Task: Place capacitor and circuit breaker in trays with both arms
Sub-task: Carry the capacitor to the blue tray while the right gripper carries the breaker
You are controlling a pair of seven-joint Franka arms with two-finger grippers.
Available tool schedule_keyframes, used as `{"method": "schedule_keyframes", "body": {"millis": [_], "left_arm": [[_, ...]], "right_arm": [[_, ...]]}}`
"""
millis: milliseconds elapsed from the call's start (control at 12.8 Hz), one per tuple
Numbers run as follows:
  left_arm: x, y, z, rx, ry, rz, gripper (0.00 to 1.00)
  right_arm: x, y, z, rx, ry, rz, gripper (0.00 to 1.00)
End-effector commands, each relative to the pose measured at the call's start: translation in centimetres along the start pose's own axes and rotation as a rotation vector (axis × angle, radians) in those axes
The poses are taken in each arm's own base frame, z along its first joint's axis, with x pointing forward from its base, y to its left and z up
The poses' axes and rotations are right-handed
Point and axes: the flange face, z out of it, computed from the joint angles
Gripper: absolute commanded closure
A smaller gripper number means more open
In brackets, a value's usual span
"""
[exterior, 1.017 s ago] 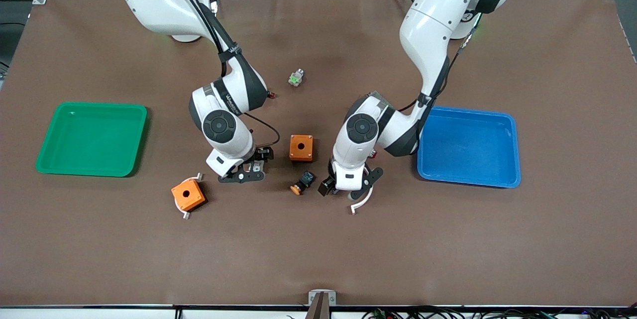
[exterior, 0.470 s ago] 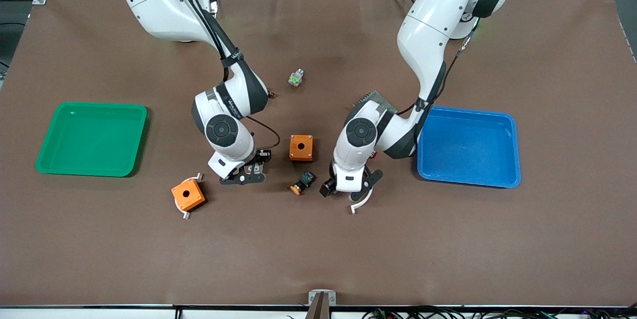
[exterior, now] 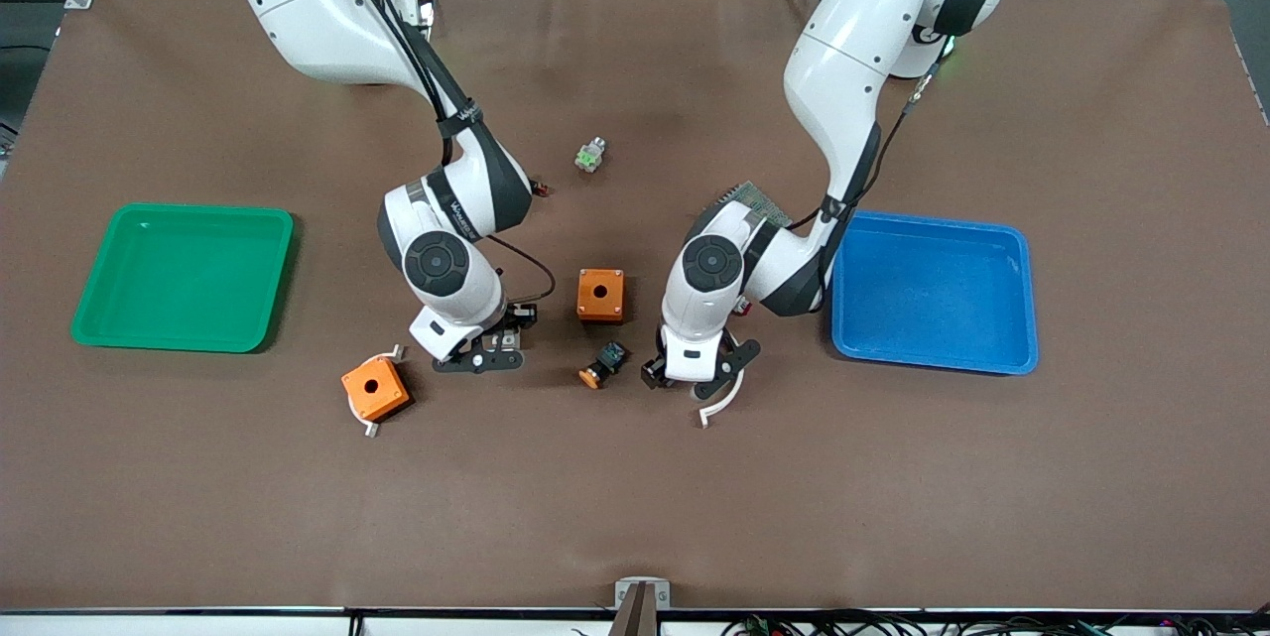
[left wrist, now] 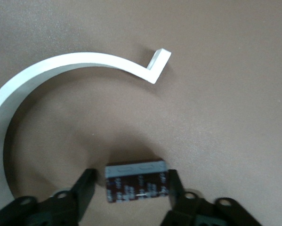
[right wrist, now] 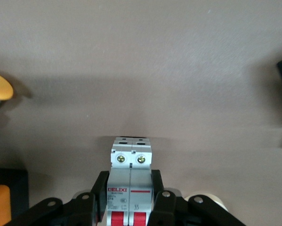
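The capacitor (left wrist: 136, 181), a tiny dark block with pale marks, lies on the brown mat between my left gripper's (left wrist: 131, 181) fingers. One finger touches it and a small gap shows at the other. In the front view this gripper (exterior: 695, 380) is low over the mat beside the white curved piece, and the capacitor is hidden under it. The circuit breaker (right wrist: 131, 186), white-grey with red switches, sits between my right gripper's (right wrist: 130, 186) fingers, which press both its sides. That gripper (exterior: 481, 356) is low over the mat between the two orange boxes.
A white curved piece (exterior: 719, 403) lies next to the left gripper. A black-and-blue button with an orange cap (exterior: 603, 365) lies between the grippers. There are two orange boxes (exterior: 600, 294) (exterior: 375, 388), a green tray (exterior: 184, 277), a blue tray (exterior: 933, 291), and a small green-white part (exterior: 590, 156).
Both arms shifted slightly. The right gripper edged toward the green tray's end. The left gripper edged toward the button. Nothing on the mat moved.
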Motion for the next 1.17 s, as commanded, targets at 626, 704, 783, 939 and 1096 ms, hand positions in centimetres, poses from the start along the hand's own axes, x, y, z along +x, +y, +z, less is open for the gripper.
{"method": "schedule_keyframes", "body": {"millis": [626,704,783,939,1096], "left_arm": [[10.3,-2.6,-11.2,0.106,0.018,0.181,0.99],[11.5,-3.9,-12.2,0.124,-0.001,0.204,0.99],[13.0,-5.8,-13.1,0.135,-0.017,0.23,0.99],[17.1,-11.6,-15.0,0.157,-0.067,0.302,0.99],[21.1,-17.0,-16.0,0.169,-0.107,0.376,0.99]], "right_arm": [[-0.6,21.7,-21.4,-0.085,-0.037,-0.036,0.98],[-1.6,24.3,-22.0,-0.098,-0.039,-0.062,0.98],[-2.8,27.0,-22.1,-0.096,-0.046,-0.076,0.98],[-5.9,30.8,-22.0,-0.133,-0.073,-0.068,0.98],[-8.7,33.4,-21.2,-0.143,-0.061,-0.081,0.98]]}}
